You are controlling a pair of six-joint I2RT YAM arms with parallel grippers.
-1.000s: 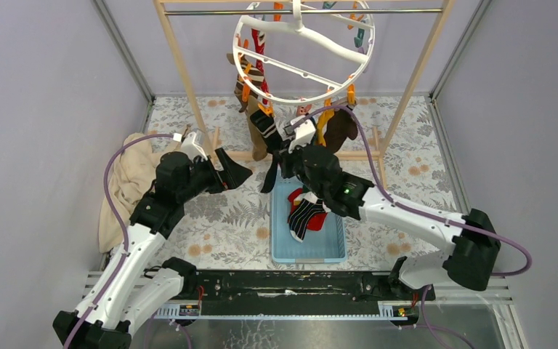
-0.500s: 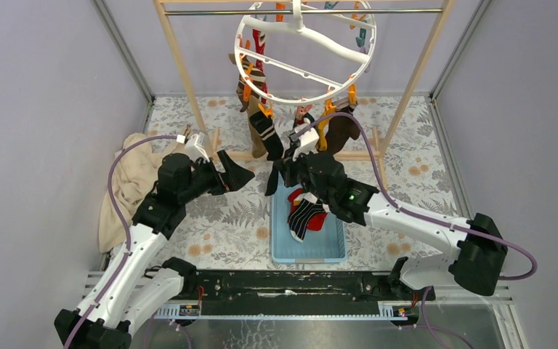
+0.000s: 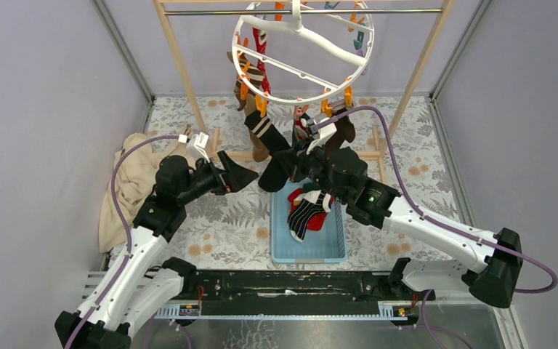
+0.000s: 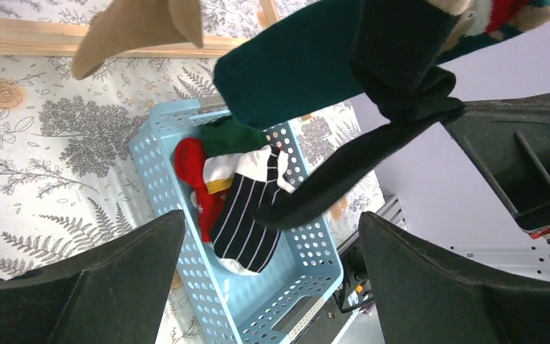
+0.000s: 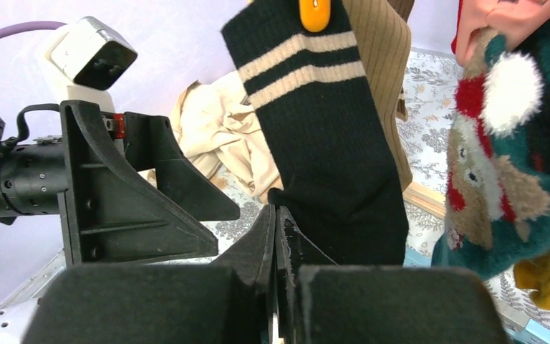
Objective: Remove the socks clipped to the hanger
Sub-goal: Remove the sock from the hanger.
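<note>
- Your right gripper [image 5: 276, 215] is pinching shut on the lower part of the black sock [image 5: 329, 165], just above the basket [image 4: 301, 287]
- That sock is hanging stretched at a slant from an orange clip [image 5: 315, 13] on the hanger [image 3: 327, 41], with its cuff at the clip and its toe trailing past the grip
- Your left gripper [image 3: 240, 174] is hovering wide open, holding nothing, left of the basket and apart from the black sock
- A striped sock [image 4: 247, 215] is lying in the basket, and a patterned sock [image 5: 515, 165] is hanging just beside the black one
</note>
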